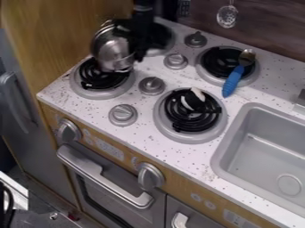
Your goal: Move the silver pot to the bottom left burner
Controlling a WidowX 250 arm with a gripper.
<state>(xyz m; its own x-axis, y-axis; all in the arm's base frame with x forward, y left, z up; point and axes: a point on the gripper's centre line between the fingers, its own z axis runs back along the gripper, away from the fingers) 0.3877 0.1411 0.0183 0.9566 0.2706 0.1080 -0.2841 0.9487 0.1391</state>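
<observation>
The black gripper [138, 52] comes down from the top edge over the left side of the stove, shut on the silver pot [113, 50] at the pot's right side. Tilted, the pot hangs with its lower edge over the back part of the bottom left burner [98, 92]. That burner's black coil shows in front of the pot. Whether the pot touches the coil I cannot tell. Behind the gripper, the arm partly hides the top left burner [169, 43].
A blue-handled spoon [233, 81] lies across the top right burner. On the bottom right burner [170, 129] rests a small black-and-white object [193, 99]. Several knobs stand between the burners. The wooden wall [59, 31] is left of the pot; the sink [262, 147] is at right.
</observation>
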